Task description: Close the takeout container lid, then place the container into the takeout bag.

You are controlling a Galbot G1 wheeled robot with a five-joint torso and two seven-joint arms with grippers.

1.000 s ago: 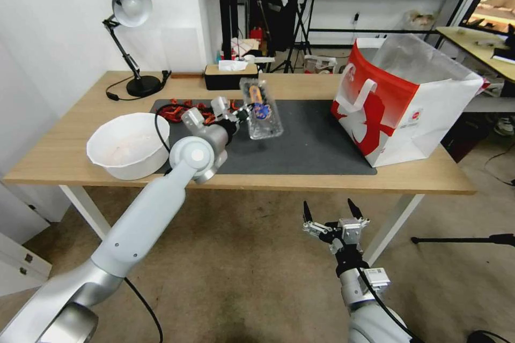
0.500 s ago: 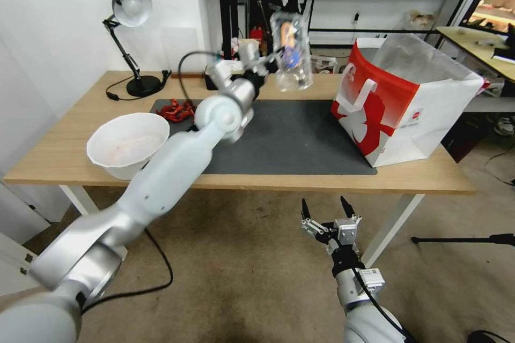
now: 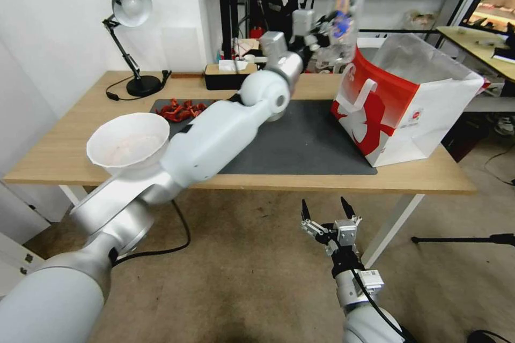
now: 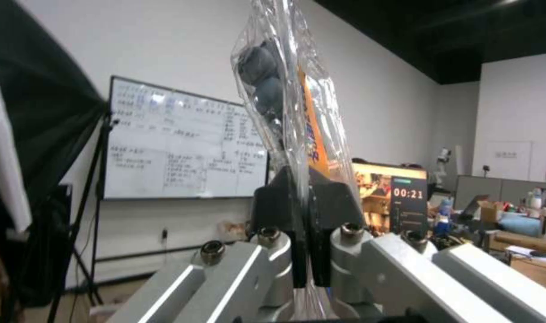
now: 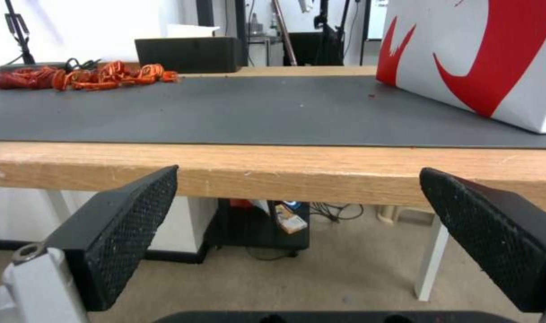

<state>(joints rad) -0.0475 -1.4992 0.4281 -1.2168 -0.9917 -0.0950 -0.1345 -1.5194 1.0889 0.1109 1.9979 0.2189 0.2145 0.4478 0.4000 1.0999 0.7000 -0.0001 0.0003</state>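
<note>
I am holding the takeout container (image 3: pixel 340 16) high in the air with my left gripper (image 3: pixel 321 32), the arm stretched out long over the table (image 3: pixel 64 155), and the box is hanging just left of the takeout bag (image 3: pixel 402 102), above the level of its open rim. My black pads are clamping flat on the container's thin clear plastic edge; in the left wrist view the left gripper (image 4: pixel 301 251) is pinching that crinkly, glossy shell between two matte blocks, with the takeout container (image 4: pixel 288 98) standing up on end above them. Its two halves are lying pressed together, so the lid (image 4: pixel 321 121) is sitting shut against the base, a strip of orange print showing through it and round dark blueberries (image 4: pixel 261 76) bunching at the upper end. The bag is standing upright on the far right of the table, boxy, red and white, with a flat white strap handle and a cloudy translucent liner poking out of its mouth. My right gripper (image 3: pixel 325 209) is idling low in front of the table's near edge, its pointed fingers spread wide; in the right wrist view the right gripper (image 5: pixel 297 233) is showing its rough, dimpled black pads well apart, facing the pale wood edge, the smooth dark grey mat (image 5: pixel 255 112) and the takeout bag (image 5: pixel 494 58).
</note>
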